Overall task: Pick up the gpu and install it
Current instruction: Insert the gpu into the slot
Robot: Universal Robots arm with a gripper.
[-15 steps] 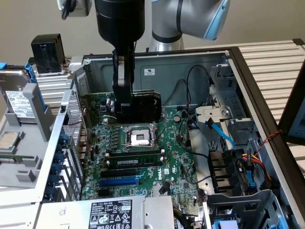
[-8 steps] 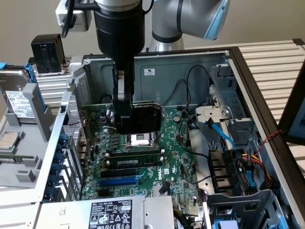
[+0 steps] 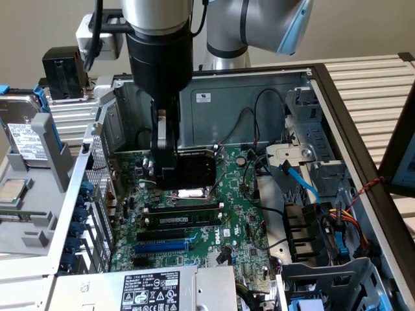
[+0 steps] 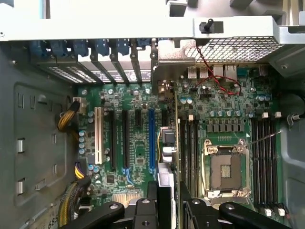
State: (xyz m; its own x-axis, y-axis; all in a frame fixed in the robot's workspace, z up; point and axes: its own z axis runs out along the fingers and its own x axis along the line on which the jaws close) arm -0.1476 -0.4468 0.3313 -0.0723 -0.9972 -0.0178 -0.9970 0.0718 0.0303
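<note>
closest to the wrist camera, the gripper (image 4: 174, 205) has its dark fingers (image 4: 164, 206) pinched on the gpu (image 4: 175, 143), which is seen edge-on as a thin upright card running between the long blue slot (image 4: 152, 138) and the bare cpu socket (image 4: 226, 169) on the motherboard (image 4: 136, 143). from the exterior view the arm reaches down into the open computer case (image 3: 259, 97), and the card's black fan block (image 3: 191, 170) faces the exterior camera, hanging low over the board near the socket. whether its lower edge touches a slot i cannot tell.
</note>
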